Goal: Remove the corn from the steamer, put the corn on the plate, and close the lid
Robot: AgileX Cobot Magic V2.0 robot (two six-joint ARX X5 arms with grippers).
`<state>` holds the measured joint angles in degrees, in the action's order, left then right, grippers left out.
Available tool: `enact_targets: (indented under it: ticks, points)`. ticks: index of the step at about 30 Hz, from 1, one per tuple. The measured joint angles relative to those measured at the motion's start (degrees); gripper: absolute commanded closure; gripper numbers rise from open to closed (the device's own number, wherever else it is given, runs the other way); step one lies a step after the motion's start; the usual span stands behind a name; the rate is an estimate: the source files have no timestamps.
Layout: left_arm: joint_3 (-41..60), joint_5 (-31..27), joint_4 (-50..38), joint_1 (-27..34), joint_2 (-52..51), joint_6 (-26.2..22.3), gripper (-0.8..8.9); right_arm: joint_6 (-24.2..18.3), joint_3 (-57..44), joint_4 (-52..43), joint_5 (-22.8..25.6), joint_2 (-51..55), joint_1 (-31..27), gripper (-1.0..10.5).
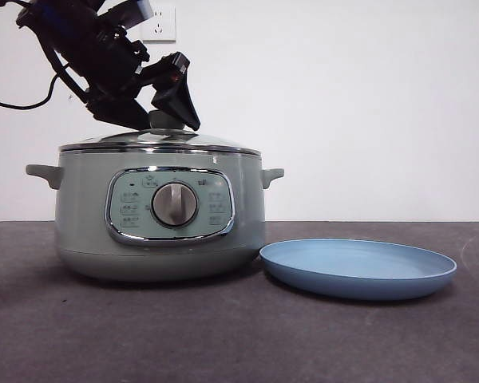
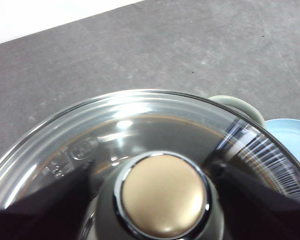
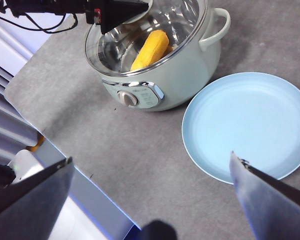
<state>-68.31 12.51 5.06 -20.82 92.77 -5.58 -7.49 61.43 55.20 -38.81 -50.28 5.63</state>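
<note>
The sage-green steamer [image 1: 80,231] stands left of centre with its glass lid [image 1: 215,142] seated on it. My left gripper [image 1: 172,113] comes down from the upper left, and in the left wrist view its jaws are closing on both sides of the lid's knob [image 2: 162,195]. Through the glass, the right wrist view shows the yellow corn [image 3: 150,49] lying inside the steamer [image 3: 190,75]. The light-blue plate [image 1: 359,267] sits bare just right of the pot. My right gripper [image 3: 151,157] hangs open high above the table, near the plate [image 3: 245,125].
Dark grey table surface [image 1: 223,335] runs in front of the pot and plate. A white wall with a socket [image 1: 160,24] is behind. In the right wrist view the table's edge [image 3: 65,155] drops off beside a white device [image 3: 25,165].
</note>
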Motion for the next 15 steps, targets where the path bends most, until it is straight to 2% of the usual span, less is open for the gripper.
enact_targets:
  ticks: [2,15]
  points:
    - [0.0,0.0,0.0,-0.2,0.0,0.0,8.26,0.0,0.0,0.0,0.0,0.0,0.0,3.5]
    - [-0.2,0.0,0.3,-0.4,0.0,0.0,8.22,0.0,0.0,-0.4,0.0,0.0,0.0,3.5]
